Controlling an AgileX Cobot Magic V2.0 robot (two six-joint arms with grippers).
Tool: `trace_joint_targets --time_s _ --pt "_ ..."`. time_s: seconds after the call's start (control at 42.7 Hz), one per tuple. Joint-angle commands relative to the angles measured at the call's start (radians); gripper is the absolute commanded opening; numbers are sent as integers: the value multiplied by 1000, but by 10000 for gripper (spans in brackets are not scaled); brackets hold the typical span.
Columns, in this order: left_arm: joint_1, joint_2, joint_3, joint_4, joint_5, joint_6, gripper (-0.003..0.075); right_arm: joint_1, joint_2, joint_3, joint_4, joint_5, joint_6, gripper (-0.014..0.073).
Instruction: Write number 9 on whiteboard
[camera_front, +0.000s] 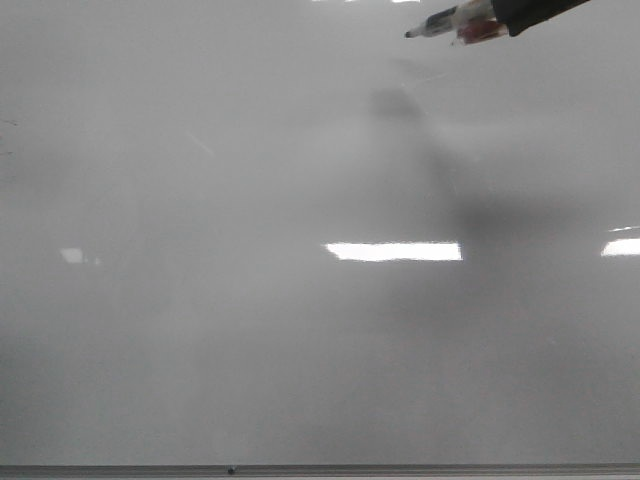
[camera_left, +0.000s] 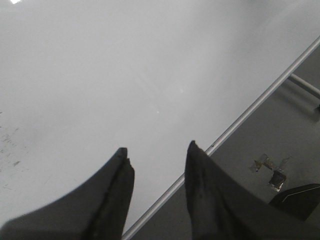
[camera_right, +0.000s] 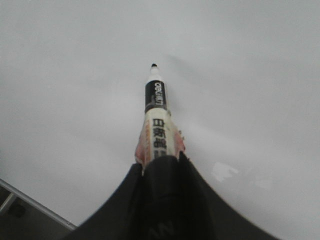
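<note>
The whiteboard (camera_front: 250, 330) fills the front view, a glossy pale grey surface with a thin grey edge strip along its near side. No drawn digit is visible on the board in any view; the surface near the marker tip is unmarked. Faint dark specks sit on the board in the left wrist view, well apart from the marker.

The right claw (camera_right: 161, 162) is closed on a marker (camera_right: 158, 120), its two dark fingers pressed against the marker's barrel on either side. The marker has a white body with black printed characters, a black band nearer the tip and reddish patches close to the grip. Its dark tip points toward the whiteboard; whether the tip touches the surface cannot be told. In the front view the marker (camera_front: 455, 22) and the right claw enter above the far right part of the whiteboard, with a soft shadow on the board below them.

The left claw (camera_left: 157, 152) stands open and holds nothing. It hangs over the whiteboard's edge strip (camera_left: 240, 120), with one finger over the board and the other near the strip. Beyond the strip lies the grey floor (camera_left: 295, 130).
</note>
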Motion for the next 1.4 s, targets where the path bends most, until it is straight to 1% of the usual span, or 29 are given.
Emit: trace_joint_targets --time_s 0.0,0.14,0.304,0.375,0.468,0.585,0.656,1.381 --pt "2 -4 -28 -32 -62 -8 240 -5 26 -76 21 -80 -16 -67" --pt "2 -4 -28 -32 -62 -8 240 4 129 -160 21 -52 -18 -67" --pt "2 -4 -28 -32 -62 -8 240 53 238 -226 20 52 -61 -67" --pt "2 -4 -28 -32 -62 -8 240 52 251 -226 -1 104 -64 -67" --pt "2 -4 -28 -32 -62 -8 240 22 244 -224 -51 149 -50 -60" --pt "2 -4 -28 -32 -62 -8 240 -21 214 -226 -58 115 -43 -58" --pt "2 -4 -28 -32 -62 -8 240 -26 200 -229 -58 88 -43 -58" --pt "2 -4 -28 -32 -64 -8 240 -26 186 -229 -72 39 -43 -58"
